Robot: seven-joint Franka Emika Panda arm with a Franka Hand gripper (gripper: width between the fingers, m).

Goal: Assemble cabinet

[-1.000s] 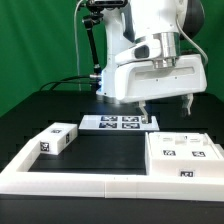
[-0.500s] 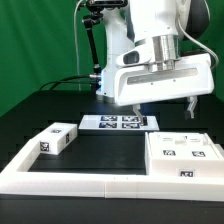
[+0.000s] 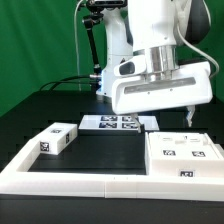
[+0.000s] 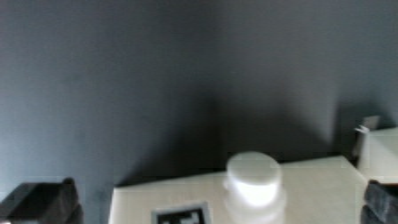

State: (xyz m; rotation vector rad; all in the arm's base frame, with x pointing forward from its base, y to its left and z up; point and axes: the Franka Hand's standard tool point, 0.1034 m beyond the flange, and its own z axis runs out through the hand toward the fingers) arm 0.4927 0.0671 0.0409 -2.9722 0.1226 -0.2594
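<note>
The cabinet's larger white box (image 3: 185, 158) lies at the exterior view's right, with black-and-white tags on its top and front. A smaller white tagged block (image 3: 57, 138) lies at the left. My gripper (image 3: 165, 116) hangs open and empty just above and behind the large box, touching nothing. In the wrist view the gripper (image 4: 214, 202) has its dark fingertips (image 4: 43, 200) spread wide. Between them shows the box top (image 4: 302, 205) with a tag (image 4: 180, 213) and a round white peg (image 4: 254, 180).
The marker board (image 3: 118, 123) lies flat behind the parts. A long low white border rail (image 3: 80, 180) runs along the front and the left side. The table is black, with a green backdrop behind the arm.
The gripper has moved down a little. The parts have not moved.
</note>
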